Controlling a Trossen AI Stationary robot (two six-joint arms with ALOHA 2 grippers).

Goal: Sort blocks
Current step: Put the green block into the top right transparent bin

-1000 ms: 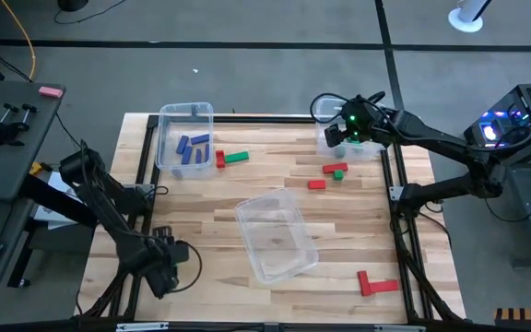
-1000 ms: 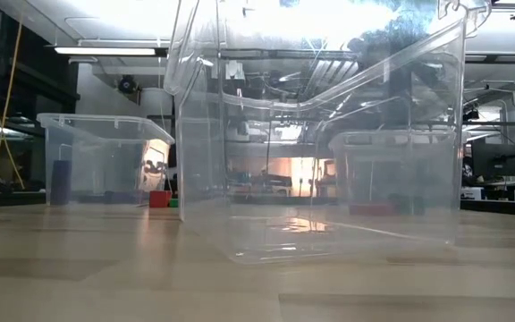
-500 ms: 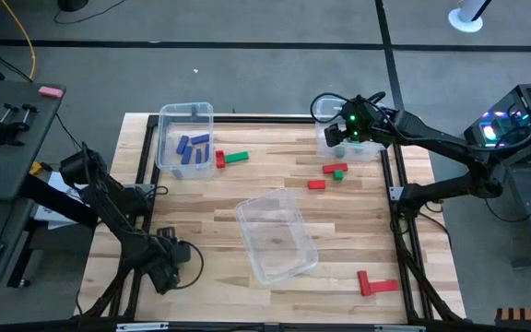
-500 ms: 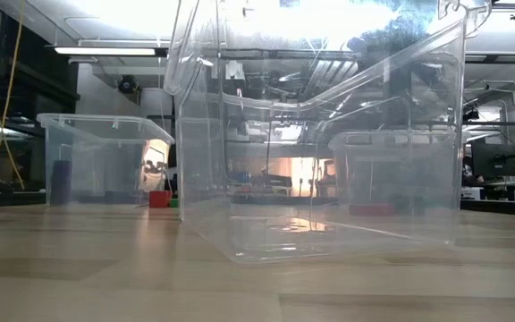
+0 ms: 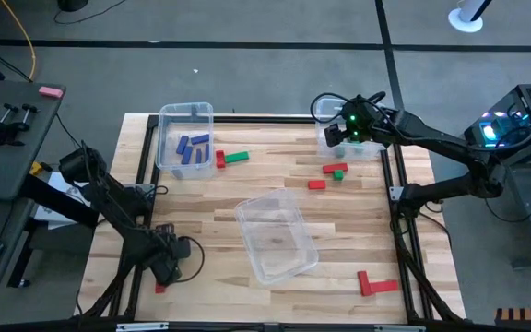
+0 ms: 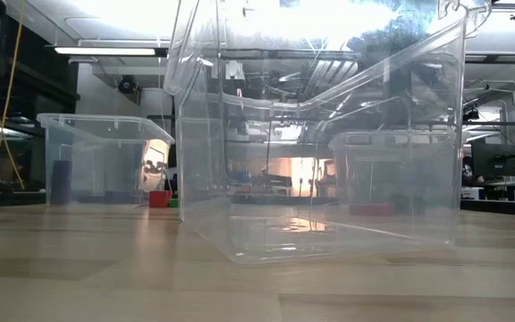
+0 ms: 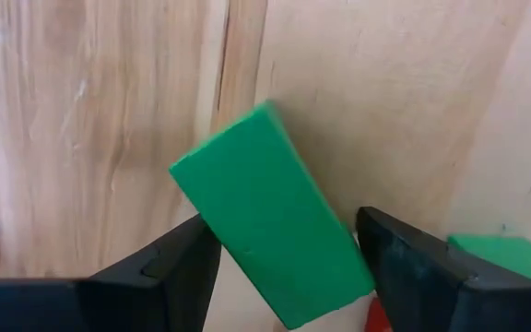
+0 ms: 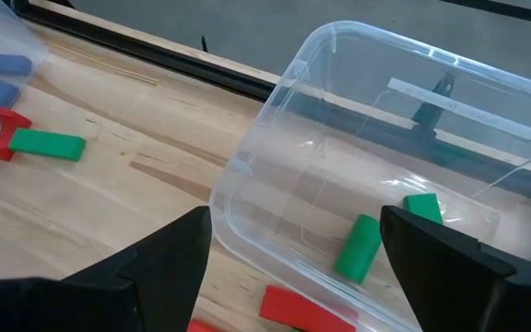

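A green block lies flat on the wood near the table's near left corner. My left gripper points down over it, open, with one finger on each long side. Beside it lie another green block and a red one. My right gripper hangs open over the far right bin, which holds two green blocks. Blue blocks lie in the far left bin. More red and green blocks lie loose on the table. My left gripper comes at the green block from above, its fingers level with the block's long sides and lying across it. The block rests flat on the table. I cannot tell whether the fingers touch it.
An empty clear bin stands in the table's middle and fills most of the low view. A red and a green block lie beside the far left bin. Two red bars lie near the near right corner. A black frame rims the table.
My left gripper has gone down toward the table at the near left corner, still pointing down, with its fingers no wider or narrower than before. A red block beside it has come into view from under the arm.
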